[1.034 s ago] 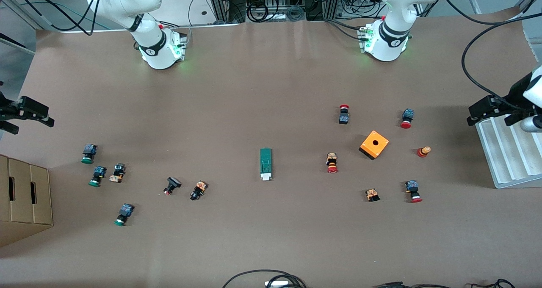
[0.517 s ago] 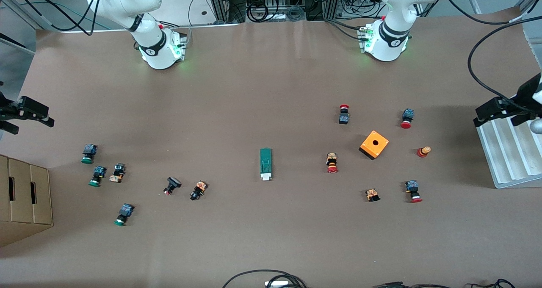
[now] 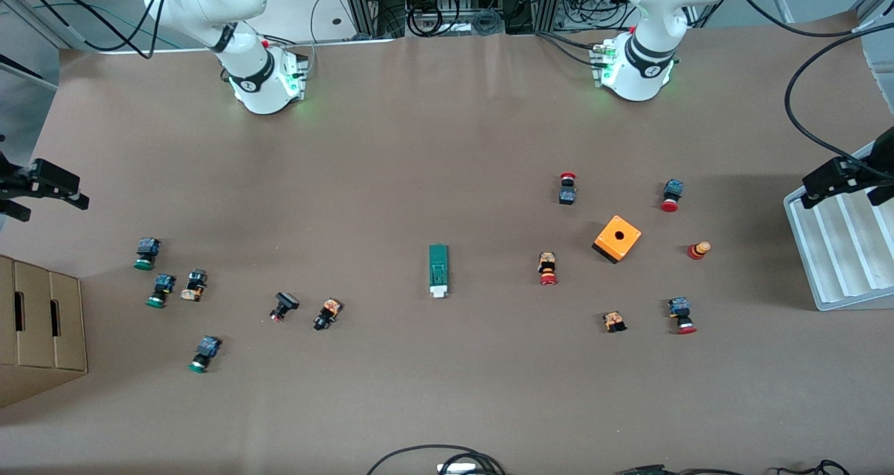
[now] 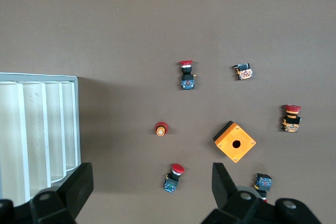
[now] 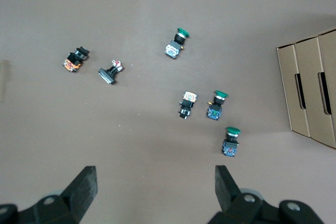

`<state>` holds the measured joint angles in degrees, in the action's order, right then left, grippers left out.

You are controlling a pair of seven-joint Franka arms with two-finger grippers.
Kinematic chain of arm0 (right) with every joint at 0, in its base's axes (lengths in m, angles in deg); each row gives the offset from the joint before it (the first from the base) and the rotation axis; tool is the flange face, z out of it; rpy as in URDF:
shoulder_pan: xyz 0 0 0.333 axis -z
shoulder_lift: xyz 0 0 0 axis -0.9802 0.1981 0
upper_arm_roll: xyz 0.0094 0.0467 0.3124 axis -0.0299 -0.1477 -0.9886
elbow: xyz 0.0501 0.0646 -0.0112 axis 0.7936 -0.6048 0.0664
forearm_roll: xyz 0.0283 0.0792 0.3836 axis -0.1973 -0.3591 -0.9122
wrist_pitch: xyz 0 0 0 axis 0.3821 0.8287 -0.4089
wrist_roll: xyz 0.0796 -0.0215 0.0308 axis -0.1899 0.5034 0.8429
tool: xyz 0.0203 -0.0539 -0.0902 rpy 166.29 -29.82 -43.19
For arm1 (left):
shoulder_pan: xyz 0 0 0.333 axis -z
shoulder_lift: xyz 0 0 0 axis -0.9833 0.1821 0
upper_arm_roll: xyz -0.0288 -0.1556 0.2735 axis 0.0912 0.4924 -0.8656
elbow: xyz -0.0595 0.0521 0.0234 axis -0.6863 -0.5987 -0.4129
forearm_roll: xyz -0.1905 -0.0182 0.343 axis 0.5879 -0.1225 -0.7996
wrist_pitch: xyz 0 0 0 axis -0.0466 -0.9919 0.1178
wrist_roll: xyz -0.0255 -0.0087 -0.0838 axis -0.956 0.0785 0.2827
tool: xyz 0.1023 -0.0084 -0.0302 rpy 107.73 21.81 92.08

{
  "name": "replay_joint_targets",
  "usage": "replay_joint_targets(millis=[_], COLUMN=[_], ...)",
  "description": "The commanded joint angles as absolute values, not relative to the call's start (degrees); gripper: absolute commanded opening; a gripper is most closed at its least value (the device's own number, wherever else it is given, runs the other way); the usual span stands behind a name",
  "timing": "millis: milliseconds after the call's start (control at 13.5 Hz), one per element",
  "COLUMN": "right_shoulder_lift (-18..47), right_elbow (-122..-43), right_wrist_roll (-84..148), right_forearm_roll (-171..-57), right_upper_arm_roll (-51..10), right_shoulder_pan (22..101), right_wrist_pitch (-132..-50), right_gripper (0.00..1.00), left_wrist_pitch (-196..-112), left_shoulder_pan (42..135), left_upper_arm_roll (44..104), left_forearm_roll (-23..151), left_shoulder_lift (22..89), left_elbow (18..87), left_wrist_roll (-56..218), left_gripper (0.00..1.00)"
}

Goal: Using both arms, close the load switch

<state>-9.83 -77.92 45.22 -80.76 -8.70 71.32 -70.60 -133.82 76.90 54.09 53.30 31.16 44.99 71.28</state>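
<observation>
Load switch [image 3: 438, 271]: one narrow green block with a ribbed middle and a white handle piece at its camera-near end, lying mid-table, untouched. Left gripper [image 3: 848, 181] hangs fully open and empty over the white ridged tray [image 3: 838, 265]; right gripper [image 3: 45, 185], likewise spread and empty, hangs over the table edge above the cardboard box [image 3: 38, 328]. One orange box [image 3: 617, 238] lies toward the left arm's end.

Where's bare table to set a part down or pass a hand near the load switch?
Bare on both sides of the load switch: a wide strip runs toward the robot bases, another toward the front camera. Crowded: around the orange box with red-capped buttons at the left arm's end, and the green-capped buttons at the right arm's end. Left gripper and right gripper hang open at the table ends.
</observation>
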Motion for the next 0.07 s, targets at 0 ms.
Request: replay_joint_targets(millis=[0], right_shoulder_lift=[-9.4], right_elbow=[-77.2], right_wrist_roll=[45.4], right_forearm_roll=[-80.0], right_upper_arm_roll=[-8.6], right_shoulder_pan=[71.1], right_wrist_pitch=[-71.0], right_gripper=[1.00], left_wrist_pitch=[-132.6], left_shoulder_pan=[76.4], left_upper_arm_roll=[54.2], left_forearm_roll=[52.7], left_shoulder_lift=[31.7], left_elbow=[43.4], left_wrist_roll=[70.9], left_gripper=[1.00])
